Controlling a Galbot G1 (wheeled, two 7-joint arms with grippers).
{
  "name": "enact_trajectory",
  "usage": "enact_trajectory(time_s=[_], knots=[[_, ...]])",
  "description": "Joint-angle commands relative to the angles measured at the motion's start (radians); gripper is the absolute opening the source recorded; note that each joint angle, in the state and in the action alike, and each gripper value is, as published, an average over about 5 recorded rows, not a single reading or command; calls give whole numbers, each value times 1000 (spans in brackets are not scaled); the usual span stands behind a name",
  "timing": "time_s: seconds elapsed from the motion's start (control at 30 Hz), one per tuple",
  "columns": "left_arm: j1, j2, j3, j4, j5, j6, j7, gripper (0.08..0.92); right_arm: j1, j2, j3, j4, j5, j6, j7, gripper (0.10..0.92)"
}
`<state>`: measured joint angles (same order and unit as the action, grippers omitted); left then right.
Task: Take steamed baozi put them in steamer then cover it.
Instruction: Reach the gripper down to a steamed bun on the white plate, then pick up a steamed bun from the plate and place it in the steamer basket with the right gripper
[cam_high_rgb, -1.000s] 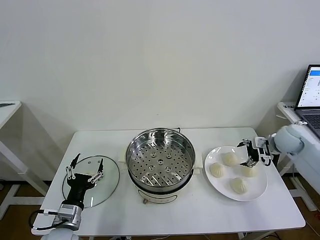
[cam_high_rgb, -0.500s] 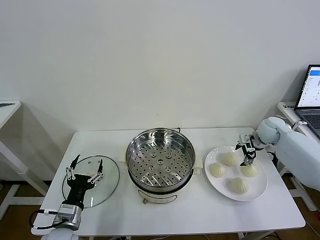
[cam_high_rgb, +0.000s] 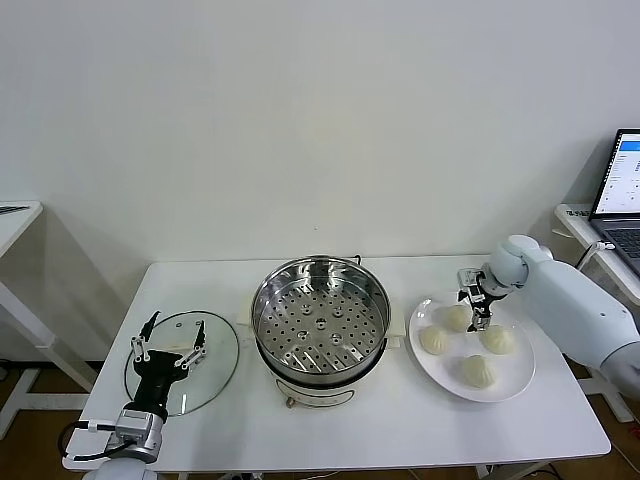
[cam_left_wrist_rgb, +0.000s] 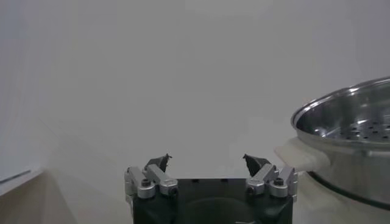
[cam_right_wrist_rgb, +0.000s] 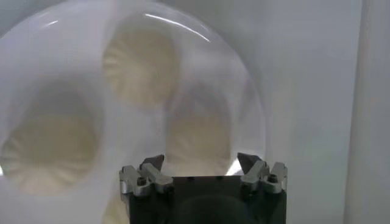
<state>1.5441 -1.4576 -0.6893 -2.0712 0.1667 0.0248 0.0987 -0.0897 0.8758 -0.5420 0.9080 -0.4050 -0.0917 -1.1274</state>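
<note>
While the steamer (cam_high_rgb: 320, 325) stands open at the middle of the white surface (cam_high_rgb: 400, 430), its perforated tray bare, all four steamed baozi (cam_high_rgb: 465, 343) lie on the white plate (cam_high_rgb: 520, 385) just right of the steamer. The right pincer (cam_high_rgb: 474, 300) hangs over the plate's far side, jaws spread wide, holding nothing. Left of the steamer, the left pincer (cam_high_rgb: 170, 341) hovers above the glass lid (cam_high_rgb: 215, 375), wide open and empty.

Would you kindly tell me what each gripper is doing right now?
Left gripper: open, empty, above the glass lid.
Right gripper: open, empty, over the buns on the plate.
</note>
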Motion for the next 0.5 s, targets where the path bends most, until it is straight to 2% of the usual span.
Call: enact_trajectory(time_s=[0.03,0.27,0.5], knots=[[2,-2,-3,-2,0,-3,0,823,7,26,-3,-27,-16,2,1,801],[3,-3,-5,-2,0,-5,-2,823,-1,24,4,-24,-20,4,5,660],[7,-3,-6,-10,1,-4,-3,823,11,-33,-11,53,41,2,3,645]])
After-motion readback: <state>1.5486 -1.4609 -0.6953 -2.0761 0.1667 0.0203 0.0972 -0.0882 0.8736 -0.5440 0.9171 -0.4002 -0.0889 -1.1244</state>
